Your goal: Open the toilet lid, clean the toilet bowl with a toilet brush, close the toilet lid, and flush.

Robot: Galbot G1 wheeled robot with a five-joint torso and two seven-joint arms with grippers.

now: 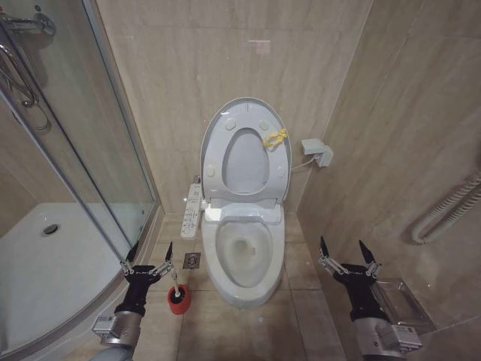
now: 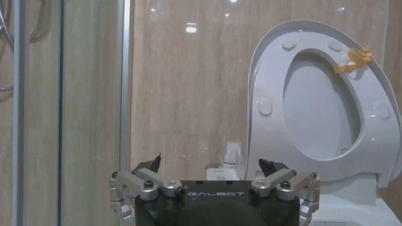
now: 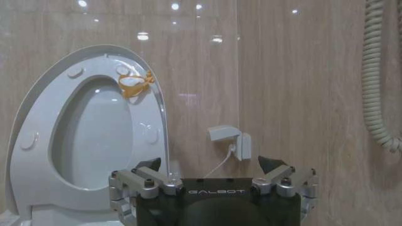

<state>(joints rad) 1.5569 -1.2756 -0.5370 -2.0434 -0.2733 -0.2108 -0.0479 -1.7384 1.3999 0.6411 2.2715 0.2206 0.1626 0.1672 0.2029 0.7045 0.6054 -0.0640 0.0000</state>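
Observation:
The toilet lid (image 1: 244,162) stands upright against the back wall with the seat ring (image 1: 214,154) raised against it and a yellow tie (image 1: 274,138) at its edge. Below it the toilet bowl (image 1: 244,256) lies uncovered. The toilet brush (image 1: 179,282) stands in a red cup (image 1: 178,299) on the floor left of the bowl, bristles hidden. My left gripper (image 1: 148,258) hangs open just left of the brush handle, holding nothing. My right gripper (image 1: 348,256) is open right of the bowl. Both wrist views face the lid (image 2: 317,117) (image 3: 94,132) past the open left gripper (image 2: 212,164) and right gripper (image 3: 210,164).
A glass shower screen (image 1: 90,150) and white shower tray (image 1: 45,256) close off the left. A control panel (image 1: 192,210) hangs beside the bowl, above a floor drain (image 1: 192,260). A wall box (image 1: 317,152) with a cable, a coiled hose (image 1: 451,210) and a clear holder (image 1: 398,301) are on the right.

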